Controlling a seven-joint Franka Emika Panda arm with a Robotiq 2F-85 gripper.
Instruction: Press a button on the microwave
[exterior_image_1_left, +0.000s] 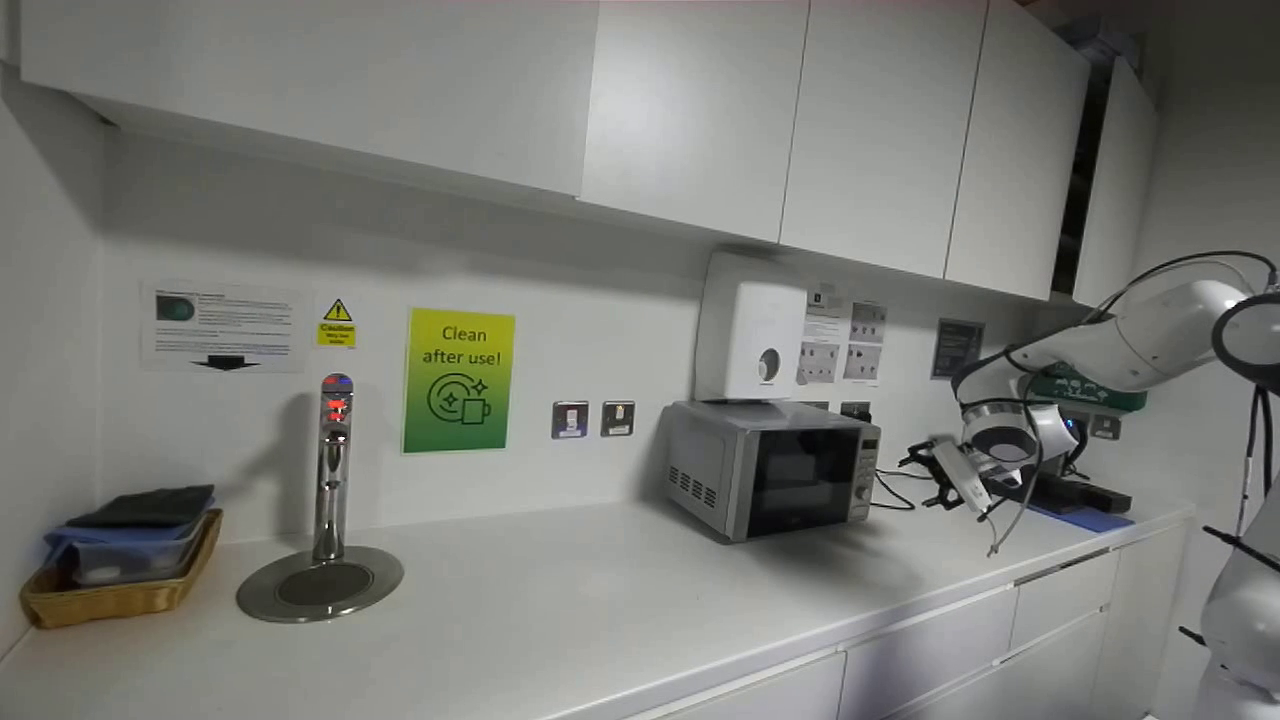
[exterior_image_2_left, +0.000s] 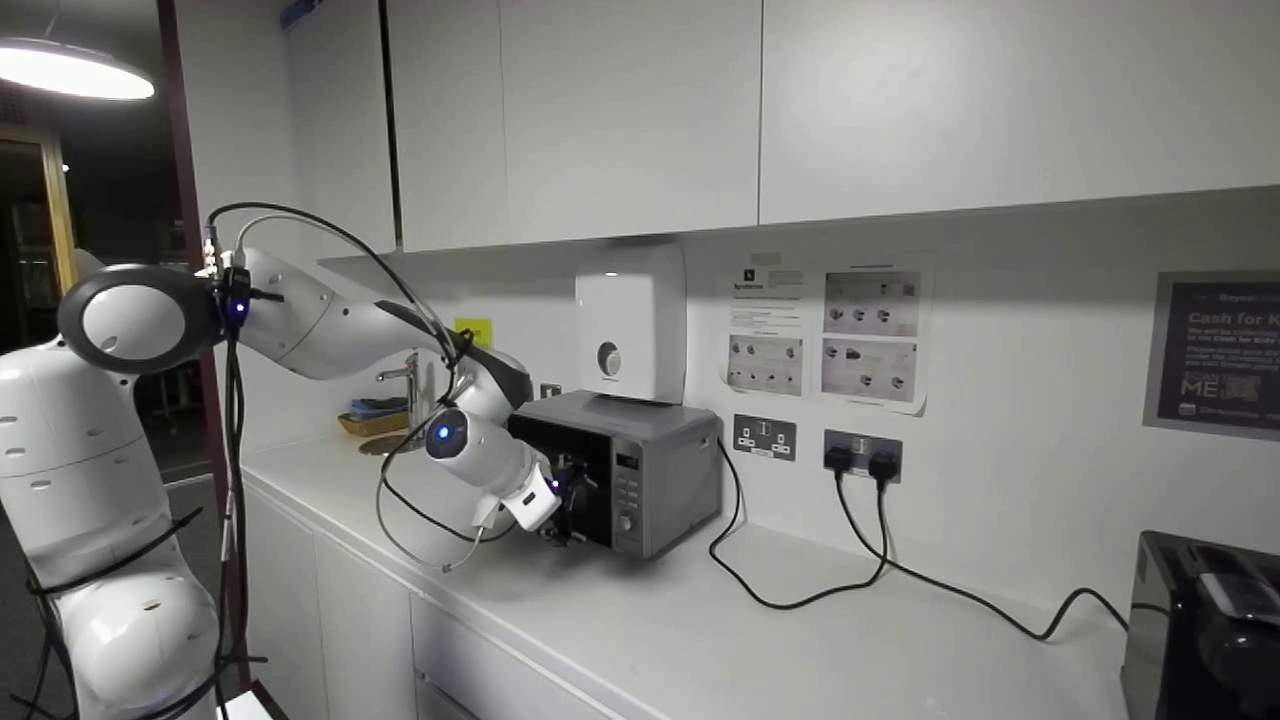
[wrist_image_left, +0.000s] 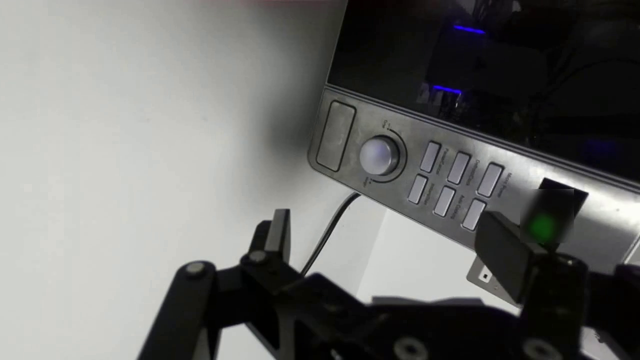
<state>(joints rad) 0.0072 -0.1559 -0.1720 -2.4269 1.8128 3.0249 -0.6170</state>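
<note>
Along the wall (exterior_image_1_left: 610, 340), on the desk (exterior_image_1_left: 560, 600) and just below a white dispenser (exterior_image_1_left: 750, 330), sits the microwave (exterior_image_1_left: 765, 475). In an exterior view the arm (exterior_image_2_left: 490, 455) hides part of its door (exterior_image_2_left: 560, 432), and a black appliance (exterior_image_2_left: 1210, 640) is cut off at the edge. The wrist view has the hand (wrist_image_left: 385, 227) released, its fingers (wrist_image_left: 505, 250) wide apart; one covers part of the control panel (wrist_image_left: 450, 142), where the display (wrist_image_left: 557, 205) is a green blur and the lettering (wrist_image_left: 504, 184) hard to read. The buttons (wrist_image_left: 458, 168) and knob (wrist_image_left: 378, 156) come out plainly there, but small in both exterior views. A gap between hand and microwave shows in an exterior view, as do side vents (exterior_image_1_left: 692, 487); where the arm crosses the door, the hand is lost against the dark glass. A lit lamp (exterior_image_2_left: 75, 70) shows in an exterior view alone.
</note>
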